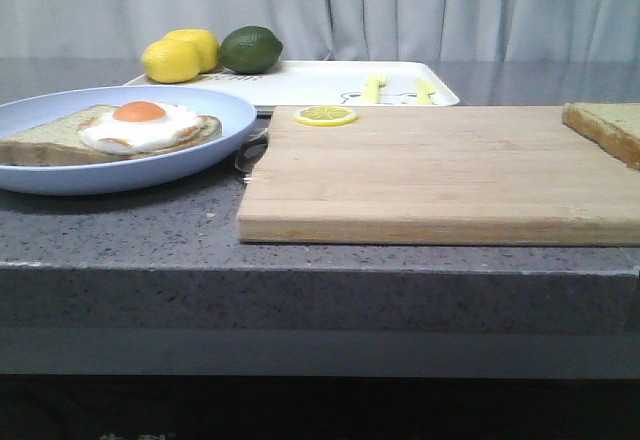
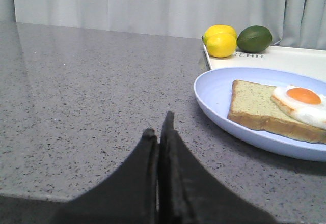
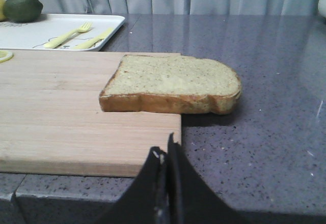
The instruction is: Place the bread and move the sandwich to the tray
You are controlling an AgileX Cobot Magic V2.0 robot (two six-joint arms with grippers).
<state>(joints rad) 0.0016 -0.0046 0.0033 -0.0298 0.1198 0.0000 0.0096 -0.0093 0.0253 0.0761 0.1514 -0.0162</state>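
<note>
The bread (image 3: 173, 84) (image 1: 608, 126) lies flat on the far right corner of the wooden cutting board (image 1: 440, 170), partly overhanging its edge. On the left, a toast slice with a fried egg, the sandwich (image 1: 120, 132) (image 2: 277, 109), rests on a light-blue plate (image 1: 215, 120) (image 2: 214, 94). The white tray (image 1: 310, 82) (image 3: 30, 30) stands behind the board. My left gripper (image 2: 159, 127) is shut and empty over the counter beside the plate. My right gripper (image 3: 165, 150) is shut and empty, at the board's near corner, a short way from the bread. Neither gripper shows in the front view.
Two lemons (image 1: 180, 56) and an avocado (image 1: 250, 49) sit at the tray's left end. A yellow fork (image 3: 69, 34) and knife (image 3: 94, 38) lie on the tray. A lemon slice (image 1: 325, 115) lies at the board's far edge. The counter's front edge (image 1: 320, 270) is close.
</note>
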